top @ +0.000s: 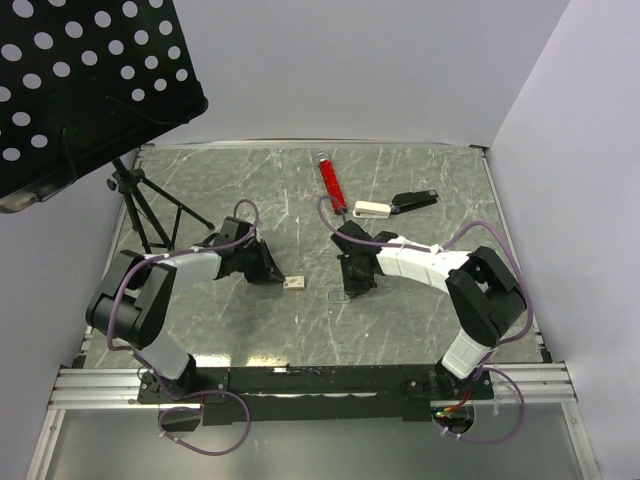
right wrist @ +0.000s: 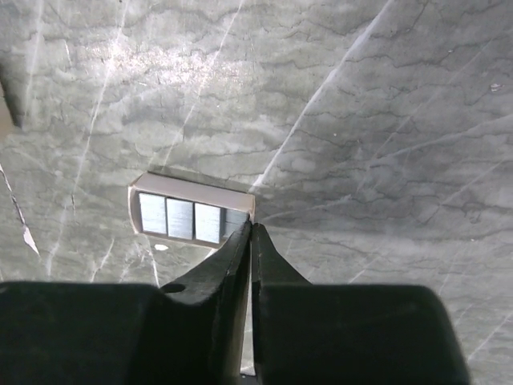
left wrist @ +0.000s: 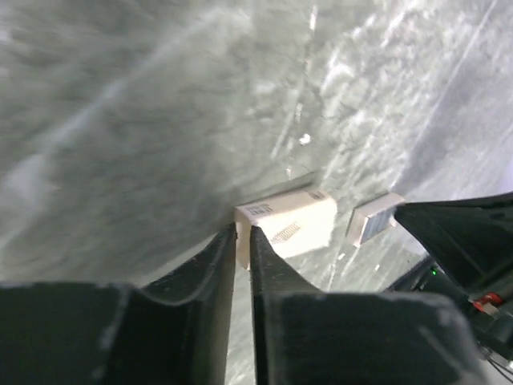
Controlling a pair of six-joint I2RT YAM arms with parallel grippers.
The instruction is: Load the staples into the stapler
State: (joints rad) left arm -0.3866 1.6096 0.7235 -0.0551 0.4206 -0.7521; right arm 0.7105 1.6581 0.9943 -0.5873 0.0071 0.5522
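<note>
The staples (right wrist: 192, 218) lie in a small tray (right wrist: 133, 210) at the tips of the low, inward-reaching right gripper (right wrist: 250, 228), whose jaws show a bare slit, grip unclear, while the left gripper (left wrist: 243, 232), equally narrow, noses a beige box (left wrist: 295, 226) and the stapler (top: 413, 201) sits well beyond.

Reached inward over the worktop (top: 250, 330) with elbows bent and wrists pitched down, left hand (top: 268, 268) and right hand (top: 352, 287) set low near the surface and close together, fingers (left wrist: 212, 265) of each drawn to a narrow slit.
</note>
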